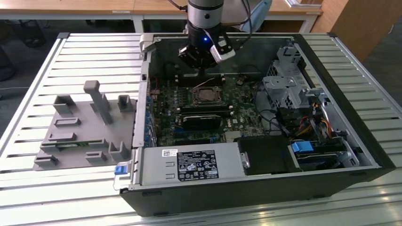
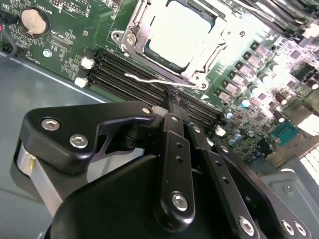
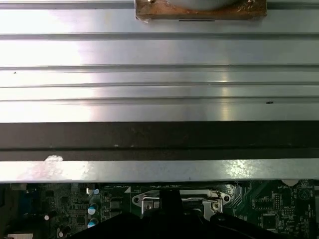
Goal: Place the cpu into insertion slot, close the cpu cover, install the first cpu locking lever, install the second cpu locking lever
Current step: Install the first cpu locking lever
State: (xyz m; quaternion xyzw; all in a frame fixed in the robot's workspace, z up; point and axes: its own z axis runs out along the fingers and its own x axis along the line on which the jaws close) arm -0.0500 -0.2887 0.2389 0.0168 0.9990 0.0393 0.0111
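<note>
Second wrist view showed the tool, fingers closed together, near a wire lever just beside the slot.

Open pc case lying flat on a slatted metal counter. Black pincer hanging down inside near the far wall, just above the insertion slot on the green board. Silver power supply at the near edge. Grey plastic fixture parked beside the case on the exterior view's left
</note>
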